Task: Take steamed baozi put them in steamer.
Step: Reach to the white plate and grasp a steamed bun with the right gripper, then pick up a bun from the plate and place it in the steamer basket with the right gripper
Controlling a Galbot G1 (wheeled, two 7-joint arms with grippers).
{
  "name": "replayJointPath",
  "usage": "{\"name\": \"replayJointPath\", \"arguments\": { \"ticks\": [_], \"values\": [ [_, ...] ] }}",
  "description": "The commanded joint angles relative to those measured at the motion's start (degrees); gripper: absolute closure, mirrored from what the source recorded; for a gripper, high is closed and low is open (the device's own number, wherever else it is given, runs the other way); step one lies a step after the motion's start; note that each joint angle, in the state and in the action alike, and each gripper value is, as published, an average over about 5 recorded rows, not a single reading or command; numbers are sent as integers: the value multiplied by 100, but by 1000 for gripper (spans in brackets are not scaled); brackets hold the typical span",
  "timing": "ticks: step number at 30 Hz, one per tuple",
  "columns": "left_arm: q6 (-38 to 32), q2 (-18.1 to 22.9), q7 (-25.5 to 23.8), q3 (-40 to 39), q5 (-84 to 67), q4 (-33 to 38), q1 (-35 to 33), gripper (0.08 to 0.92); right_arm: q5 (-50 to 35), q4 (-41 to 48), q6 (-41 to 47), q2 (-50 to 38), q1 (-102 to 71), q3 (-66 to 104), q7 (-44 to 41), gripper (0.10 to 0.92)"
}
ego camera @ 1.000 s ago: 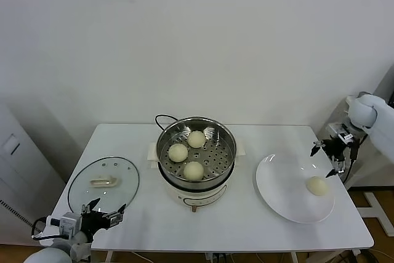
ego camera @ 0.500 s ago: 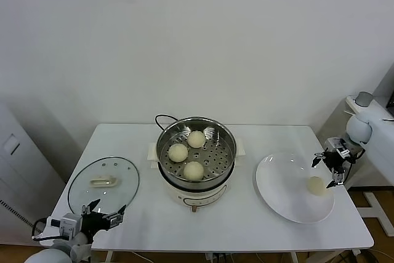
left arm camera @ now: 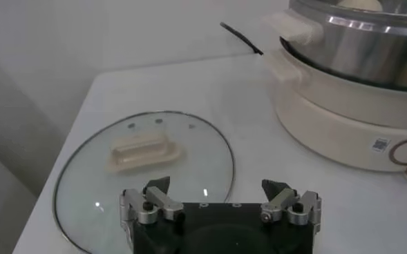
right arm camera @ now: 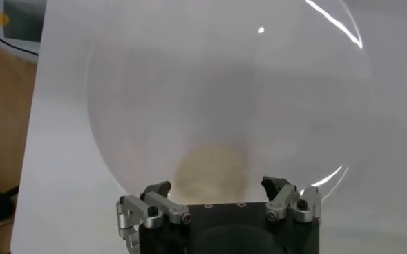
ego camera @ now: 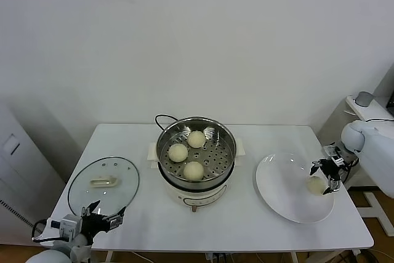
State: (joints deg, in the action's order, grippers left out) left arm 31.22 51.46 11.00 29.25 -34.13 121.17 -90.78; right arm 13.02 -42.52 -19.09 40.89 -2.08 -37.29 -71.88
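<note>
Cream bun (ego camera: pixel 315 185) at plate's (ego camera: pixel 280 198) three o'clock: I'm lowering my right gripper (ego camera: pixel 325 177), jaws spread astride it; squeezing gently matters.

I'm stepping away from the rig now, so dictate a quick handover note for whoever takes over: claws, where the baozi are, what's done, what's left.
Right claw: down at the last baozi on the white plate, fingers on either side of it, not yet lifting.
Left claw: open, empty, parked at the table's near left corner by the glass lid.
Steamer: mid-table, uncovered, with three baozi on its perforated tray.
Done: three of the four buns are in.
Left: grip the plate bun, carry it to the steamer and set it in a free spot on the tray.
</note>
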Motion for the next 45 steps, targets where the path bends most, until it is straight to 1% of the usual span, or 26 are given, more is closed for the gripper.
{"name": "replayJointPath", "arguments": {
  "ticks": [1,3,10,14,17,20,25,30,34,45],
  "values": [
    [-3,3,-1,9,7,8,-6,177,280,130,-24,150,-215,327,47,309],
    [-3,6,0,11,8,11,-8,177,305,162,-26,174,-230,385,61,332],
    [-3,22,2,22,8,38,-31,177,360,176,-24,170,-202,418,30,467],
    [-1,30,6,29,9,41,-35,177,292,45,-8,71,-111,316,-46,510],
    [1,45,10,31,16,43,-37,177,44,-172,69,-109,113,8,-151,527],
    [11,52,16,37,24,52,-37,177,-503,-547,271,-358,512,-539,-271,532],
    [62,45,46,39,37,81,-11,177,-1888,-1349,1044,-808,1649,-1875,-497,533],
    [82,63,54,27,75,117,-9,177,-3046,-2005,1649,-855,3170,-3311,-551,533],
    [80,43,53,33,97,130,-20,177,-3795,-2331,2051,-612,3901,-4027,-507,533],
    [67,57,54,49,102,170,-40,177,-5063,-2655,3074,756,5074,-4976,-106,531]
  ]
}}
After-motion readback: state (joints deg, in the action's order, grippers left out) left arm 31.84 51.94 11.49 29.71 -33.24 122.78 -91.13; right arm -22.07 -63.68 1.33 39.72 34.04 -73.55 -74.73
